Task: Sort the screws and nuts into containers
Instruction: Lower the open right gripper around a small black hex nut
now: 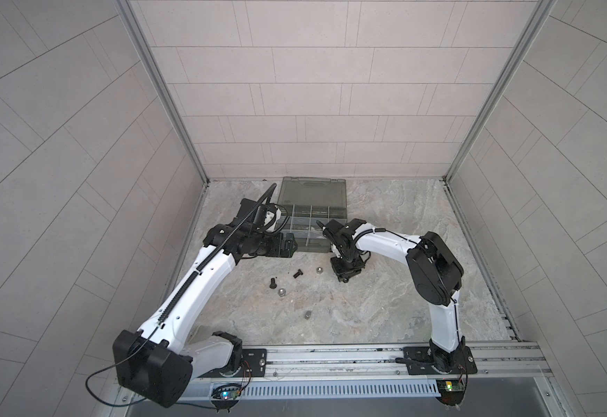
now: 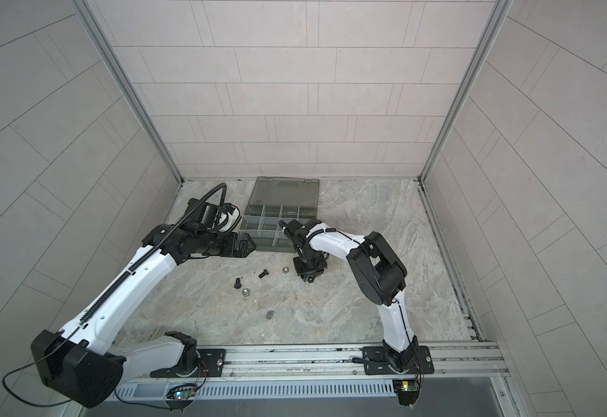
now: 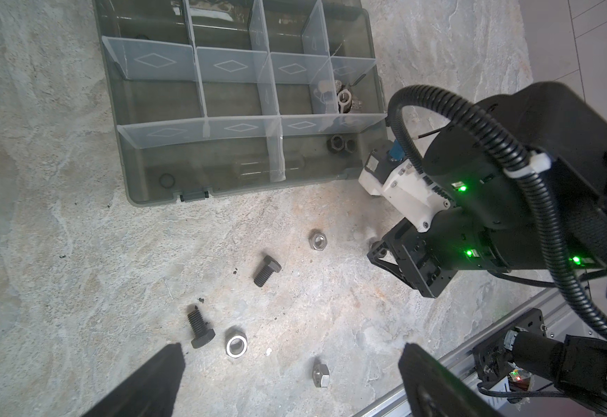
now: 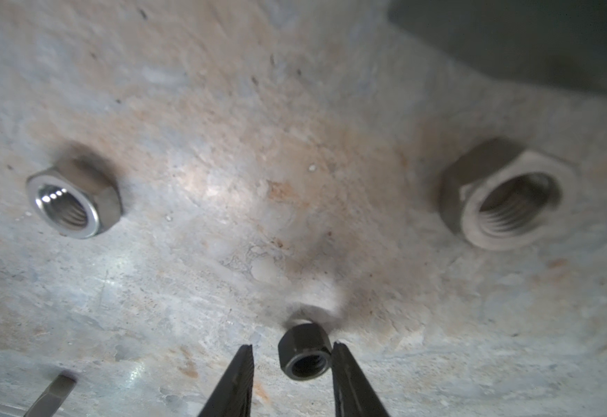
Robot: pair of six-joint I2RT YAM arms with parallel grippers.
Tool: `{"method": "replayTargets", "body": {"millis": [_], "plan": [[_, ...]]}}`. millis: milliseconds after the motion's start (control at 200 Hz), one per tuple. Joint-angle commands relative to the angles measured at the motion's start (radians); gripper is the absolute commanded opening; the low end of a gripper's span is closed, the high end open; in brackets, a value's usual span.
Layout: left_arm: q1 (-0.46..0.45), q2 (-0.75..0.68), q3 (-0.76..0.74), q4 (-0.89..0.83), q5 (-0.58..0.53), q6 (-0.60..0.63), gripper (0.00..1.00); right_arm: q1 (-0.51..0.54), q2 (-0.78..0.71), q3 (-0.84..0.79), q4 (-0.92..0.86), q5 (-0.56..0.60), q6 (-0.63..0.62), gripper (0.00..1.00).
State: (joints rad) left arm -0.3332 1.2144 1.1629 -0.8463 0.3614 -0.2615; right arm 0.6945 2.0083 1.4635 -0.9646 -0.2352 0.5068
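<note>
White shells, chunky black joints on both arms; ribbed black conduit lines the left arm point(image 1: 219, 274), green lights dot the wrist of the right arm point(image 3: 482, 202), and the left gripper point(image 3: 292, 348) ends in matte black wedges

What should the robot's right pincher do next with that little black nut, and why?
Probably close the right gripper a little more: the black hex nut sits between its fingertips with a gap showing beside one, so it looks not yet pinched.
</note>
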Motion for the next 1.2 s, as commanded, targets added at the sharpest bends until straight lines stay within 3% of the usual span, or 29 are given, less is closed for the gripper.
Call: {"method": "replayTargets", "body": {"millis": [0, 210, 360, 1196], "plan": [[0.005, 0.013, 0.024, -0.004, 0.001, 0.010, 1.00, -0.005, 0.024, 0.002, -0.036, 0.037, -0.007, 0.38], [0.005, 0.035, 0.038, 0.003, 0.004, 0.014, 1.00, -0.013, 0.038, -0.012, -0.034, 0.035, -0.011, 0.37], [0.005, 0.049, 0.045, 0.003, 0.006, 0.016, 1.00, -0.021, 0.044, -0.017, -0.034, 0.026, -0.016, 0.32], [0.005, 0.076, 0.040, 0.006, 0.022, 0.019, 1.00, -0.019, -0.040, -0.137, -0.013, -0.008, 0.024, 0.32]]}}
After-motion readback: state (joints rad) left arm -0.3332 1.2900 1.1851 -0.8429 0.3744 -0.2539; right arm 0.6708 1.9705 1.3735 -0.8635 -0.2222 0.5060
